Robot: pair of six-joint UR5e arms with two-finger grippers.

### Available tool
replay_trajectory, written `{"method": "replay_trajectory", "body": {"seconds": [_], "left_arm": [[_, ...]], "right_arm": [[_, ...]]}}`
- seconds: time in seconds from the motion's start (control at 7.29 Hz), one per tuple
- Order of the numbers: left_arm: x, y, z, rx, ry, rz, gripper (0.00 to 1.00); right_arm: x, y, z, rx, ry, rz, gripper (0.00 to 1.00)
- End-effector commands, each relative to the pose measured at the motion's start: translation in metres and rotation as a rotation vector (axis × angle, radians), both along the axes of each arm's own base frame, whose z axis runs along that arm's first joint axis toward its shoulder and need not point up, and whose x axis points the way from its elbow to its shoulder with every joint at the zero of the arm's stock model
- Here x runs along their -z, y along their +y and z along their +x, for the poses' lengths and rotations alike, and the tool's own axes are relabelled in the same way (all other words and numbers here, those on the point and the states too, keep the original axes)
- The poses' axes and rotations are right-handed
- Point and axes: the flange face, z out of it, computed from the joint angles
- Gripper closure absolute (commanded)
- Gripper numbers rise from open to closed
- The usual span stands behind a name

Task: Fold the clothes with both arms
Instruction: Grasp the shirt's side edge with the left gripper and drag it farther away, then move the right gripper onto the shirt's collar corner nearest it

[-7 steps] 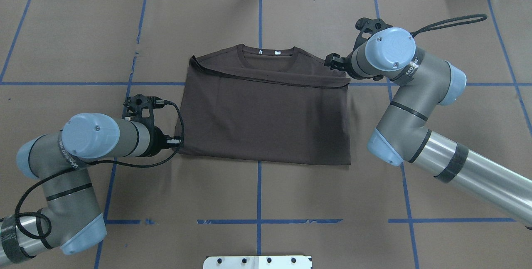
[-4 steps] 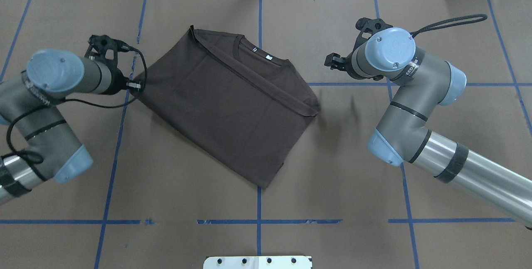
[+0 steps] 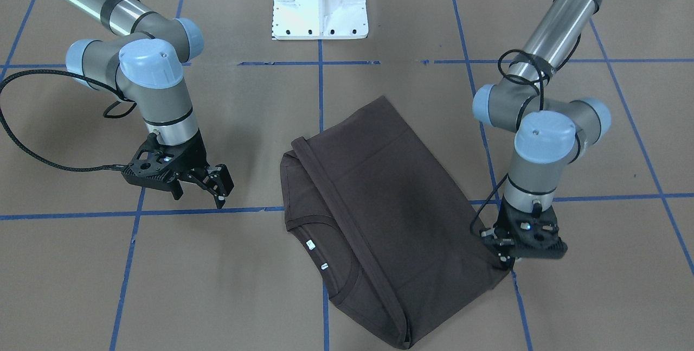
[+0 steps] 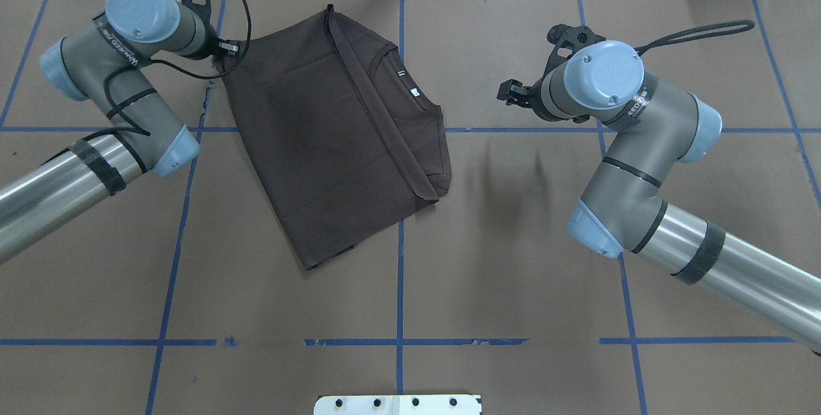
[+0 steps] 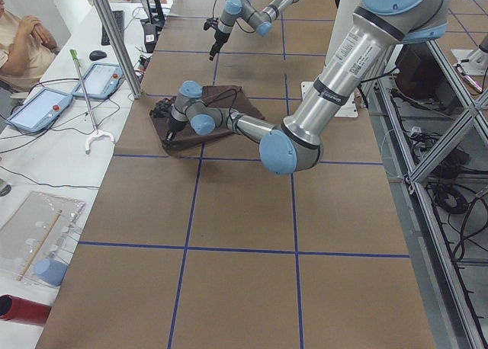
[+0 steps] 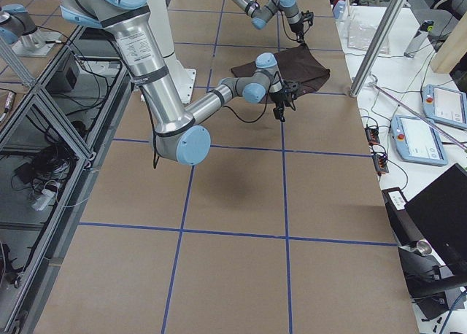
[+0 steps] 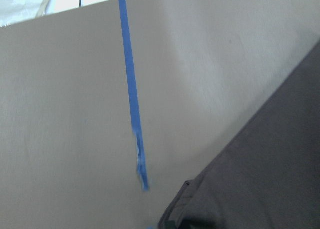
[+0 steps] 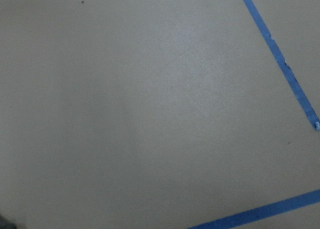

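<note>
In the front view my left hand (image 3: 507,260) pinches a corner of the folded T-shirt (image 3: 379,204), which lies slanted on the surface (image 3: 217,286). My right hand (image 3: 214,184) hangs spread wide, holding nothing. I think I should pull slow and low, so the fold stays flat. From overhead, the left arm (image 4: 141,24) hides that pinch.
</note>
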Motion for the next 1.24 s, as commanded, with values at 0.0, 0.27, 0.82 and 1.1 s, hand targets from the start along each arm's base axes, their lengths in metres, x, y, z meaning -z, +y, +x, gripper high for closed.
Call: {"method": "replay_trajectory", "body": {"seconds": [0.0,0.27,0.82,1.1], "left_arm": [[-0.007,-0.028,-0.013,0.009,-0.022,0.034,0.96],[0.020,-0.015,-0.037,-0.106,-0.027,0.165,0.00],[0.022,0.007,-0.043,-0.190,0.064,0.142,0.00],[0.021,0.008,-0.043,-0.188,0.067,0.139,0.00]], "right_arm": [[0.010,0.005,-0.008,0.003,-0.017,0.002,0.00],[0.041,0.017,-0.044,-0.031,-0.089,-0.054,0.03],[0.107,0.024,-0.153,-0.131,-0.094,-0.053,0.36],[0.093,0.030,-0.171,-0.115,-0.053,-0.052,0.40]]}}
